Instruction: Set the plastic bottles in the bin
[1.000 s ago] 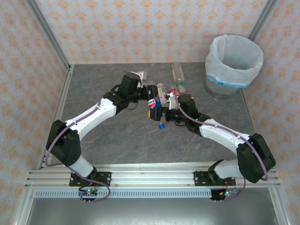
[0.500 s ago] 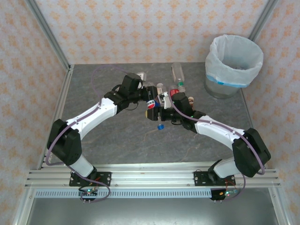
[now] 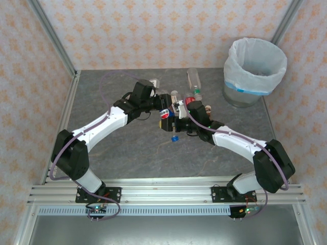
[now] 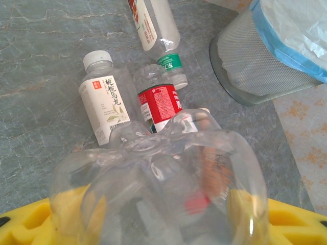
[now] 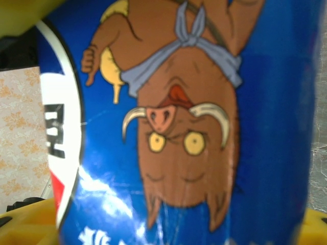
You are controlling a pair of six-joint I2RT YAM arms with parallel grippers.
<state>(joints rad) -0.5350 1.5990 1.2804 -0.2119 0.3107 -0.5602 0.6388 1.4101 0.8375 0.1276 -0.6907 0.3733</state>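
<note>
Top external view: at the middle of the worktop (image 3: 127, 148), the left gripper (image 3: 162, 104) is clamped on a blue-labelled bottle (image 3: 165, 114). The right gripper (image 3: 179, 118) straddles it from the right, its grip unclear. Other bottles (image 3: 191, 94) lie just beyond, and the bin (image 3: 254, 69) stands far right.

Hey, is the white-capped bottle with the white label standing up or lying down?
Lying down: the white-capped bottle rests on its side on the table, label facing up, beside the red-labelled bottle.
</note>
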